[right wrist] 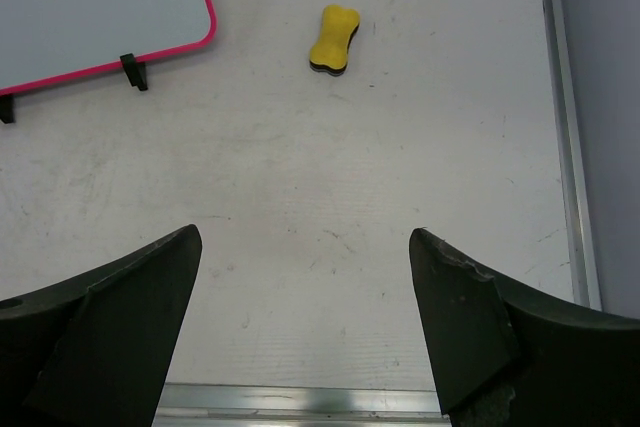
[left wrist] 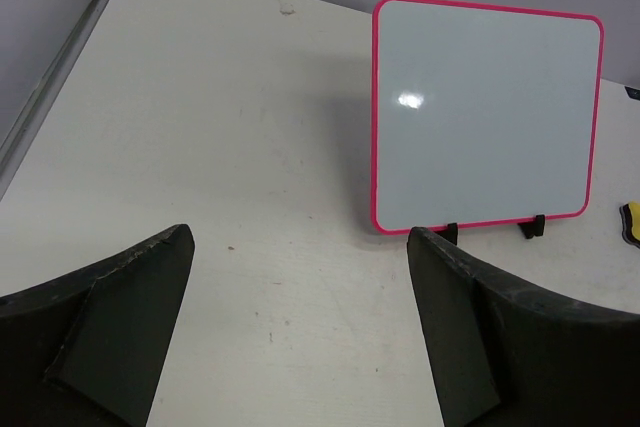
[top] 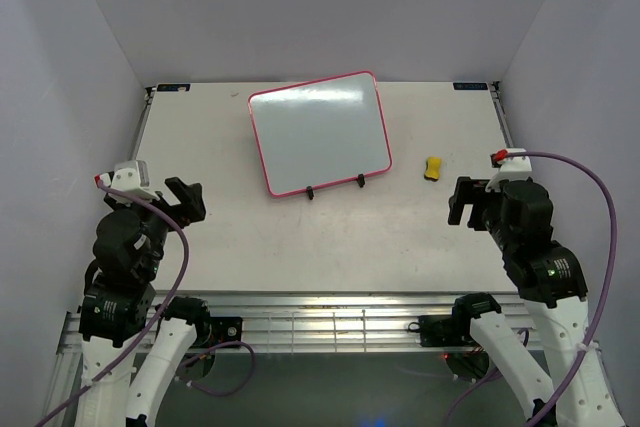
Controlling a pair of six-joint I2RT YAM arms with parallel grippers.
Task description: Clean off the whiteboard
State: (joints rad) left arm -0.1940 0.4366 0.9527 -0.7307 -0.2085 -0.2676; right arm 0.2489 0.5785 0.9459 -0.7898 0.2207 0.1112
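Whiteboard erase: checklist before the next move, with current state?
1. whiteboard propped steady on its stand: ok.
2. Marks to wipe on the board: not ok. The surface looks blank in every view, with only glare showing.
3. eraser lying free on the table, right of the board and apart from it: ok.
4. right gripper open and empty: ok.
5. left gripper open and empty: ok.
6. Path from the right gripper to the eraser unobstructed: ok. Only bare table lies between them in the right wrist view.
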